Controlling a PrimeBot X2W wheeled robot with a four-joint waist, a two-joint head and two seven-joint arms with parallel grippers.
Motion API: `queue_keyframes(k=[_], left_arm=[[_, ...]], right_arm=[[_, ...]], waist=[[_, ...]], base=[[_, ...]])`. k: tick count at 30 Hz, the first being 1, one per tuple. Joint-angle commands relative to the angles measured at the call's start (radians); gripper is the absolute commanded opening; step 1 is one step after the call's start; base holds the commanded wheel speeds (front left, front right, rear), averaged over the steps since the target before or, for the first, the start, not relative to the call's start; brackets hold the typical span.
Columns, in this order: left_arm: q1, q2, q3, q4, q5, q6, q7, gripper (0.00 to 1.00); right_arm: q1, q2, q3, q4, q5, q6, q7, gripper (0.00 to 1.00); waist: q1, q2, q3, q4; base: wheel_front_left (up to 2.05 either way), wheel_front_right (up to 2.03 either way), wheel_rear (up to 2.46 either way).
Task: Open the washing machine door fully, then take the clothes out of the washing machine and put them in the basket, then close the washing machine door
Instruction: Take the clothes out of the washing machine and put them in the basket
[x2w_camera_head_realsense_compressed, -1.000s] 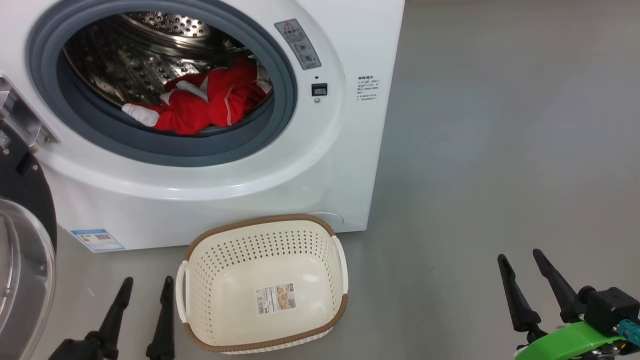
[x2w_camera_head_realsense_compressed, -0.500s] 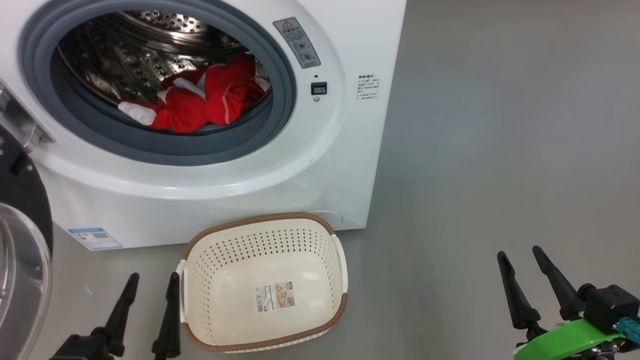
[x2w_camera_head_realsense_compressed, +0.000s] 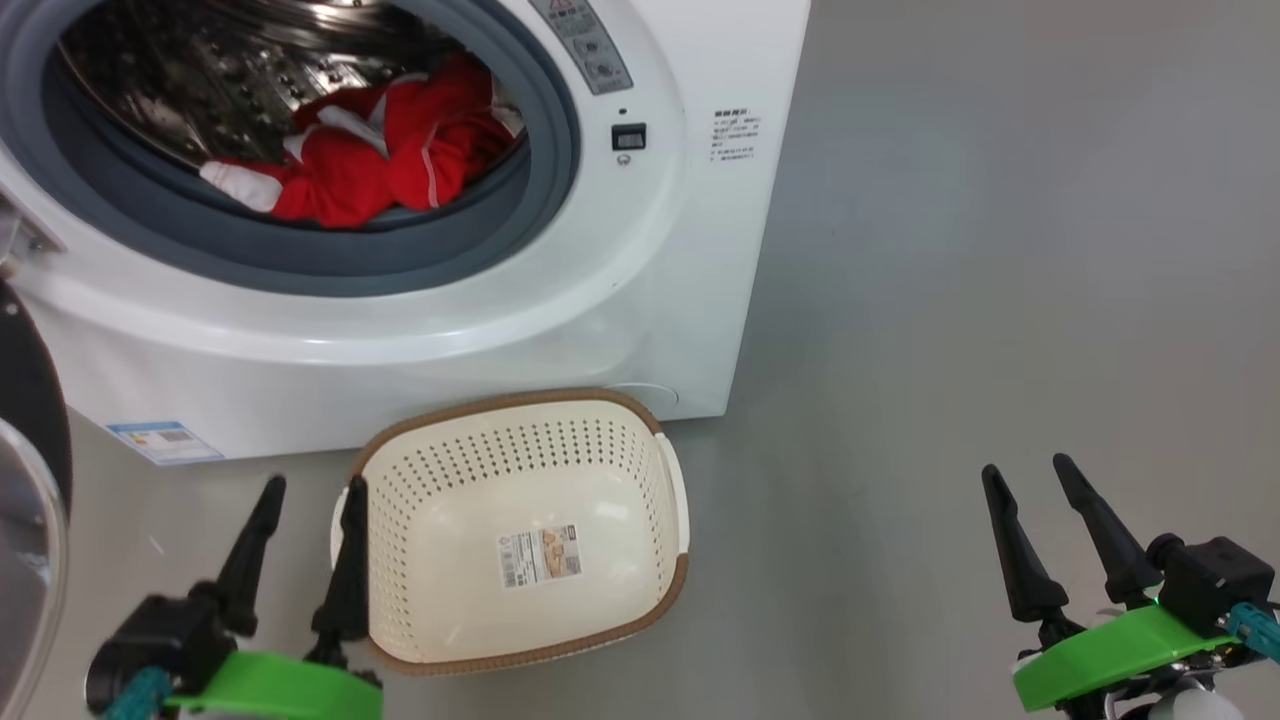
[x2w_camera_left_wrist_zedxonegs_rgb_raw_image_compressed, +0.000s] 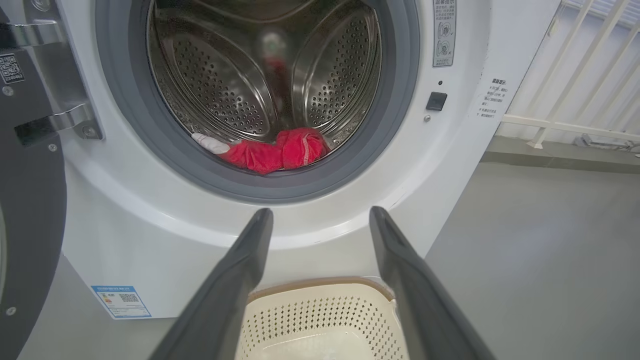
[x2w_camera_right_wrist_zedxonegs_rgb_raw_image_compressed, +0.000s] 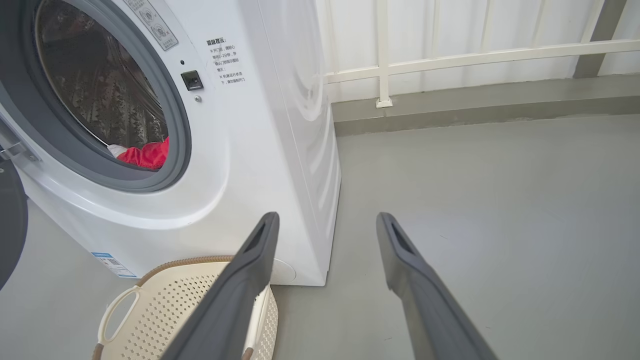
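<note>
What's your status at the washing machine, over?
Left gripper open, right gripper open, both empty. Red clothes in drum, washing machine door open, basket empty. Path to drum unobstructed.

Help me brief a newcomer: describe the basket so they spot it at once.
Start at the big white front-loading washing machine. On the grey floor right before it sits a small cream perforated plastic basket. Its brown woven-look rim and the paper sticker on its bottom mark it out.

Dark jaws, green wrists
Both pairs of long charcoal jaws taper to blunt tips; behind each sits a bright green bracket (x2w_camera_head_realsense_compressed: 1110, 655), a black housing (x2w_camera_head_realsense_compressed: 1210, 590) and a braided teal cable (x2w_camera_head_realsense_compressed: 1255, 625).
</note>
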Motion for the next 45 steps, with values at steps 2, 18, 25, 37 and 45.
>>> queue_keyframes(k=[2, 18, 25, 37, 45], left_arm=[[-0.088, 0.024, 0.019, 0.001, 0.007, -0.005, -0.005, 1.0], [-0.625, 0.067, -0.072, 0.373, 0.048, -0.005, 0.007, 1.0], [-0.854, 0.096, -0.095, 0.555, 0.046, -0.005, 0.055, 1.0], [-1.139, 0.153, -0.166, 0.832, 0.008, -0.005, 0.129, 1.0], [-1.242, 0.191, -0.229, 0.937, -0.027, -0.005, 0.164, 1.0]], right_arm=[[-0.039, -0.007, 0.021, -0.028, -0.007, 0.005, -0.006, 1.0], [-0.159, 0.038, 0.042, -0.04, 0.007, 0.005, -0.006, 1.0], [-0.197, 0.058, 0.045, -0.047, 0.009, 0.005, -0.006, 1.0], [-0.24, 0.075, 0.063, -0.05, 0.015, 0.005, -0.006, 1.0], [-0.252, 0.08, 0.08, -0.052, 0.02, 0.005, -0.006, 1.0]], waist=[[0.0, 0.0, 0.044, -0.009], [0.0, 0.0, 0.232, -0.071], [0.0, 0.0, 0.308, -0.097], [0.0, 0.0, 0.38, -0.138], [0.0, 0.0, 0.415, -0.166]], base=[[0.0, 0.0, 0.0], [0.0, 0.0, 0.0], [0.0, 0.0, 0.0], [0.0, 0.0, 0.0], [0.0, 0.0, 0.0]])
